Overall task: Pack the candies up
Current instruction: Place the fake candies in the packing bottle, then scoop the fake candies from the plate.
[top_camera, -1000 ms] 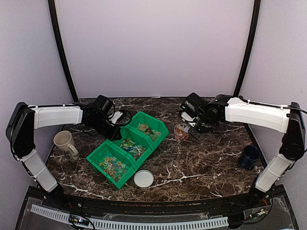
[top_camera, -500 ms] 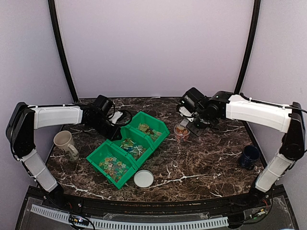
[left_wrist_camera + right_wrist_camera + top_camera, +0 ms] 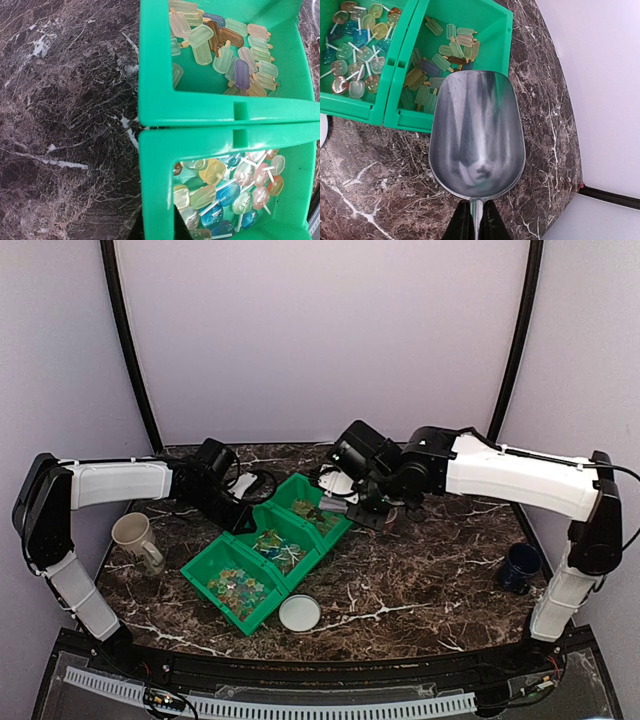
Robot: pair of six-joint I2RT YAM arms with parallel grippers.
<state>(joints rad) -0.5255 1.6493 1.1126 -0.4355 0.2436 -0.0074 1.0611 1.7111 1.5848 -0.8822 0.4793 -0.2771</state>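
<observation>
We note: right gripper (image 3: 474, 222) clamped on the empty scoop (image 3: 477, 135), over the bin's (image 3: 502, 42) far compartment of candies (image 3: 440, 62); left gripper (image 3: 238, 515) clamped on the bin's rim. We would dip the lip low under them.

1. From my remote station I look down on a dark marble-patterned table (image 3: 420, 590), brown-black with white veins, spanning the width of the cell.
2. A plain, pale lavender back wall (image 3: 320, 340) rises behind it, and side walls (image 3: 50, 340) of the same tone close in left and right.
3. Two black struts (image 3: 124, 340) curve up from the table's far corners.
4. A white slotted strip (image 3: 300, 707) runs along the black near edge.
5. The light is soft and even, with no hard shadows.
</observation>
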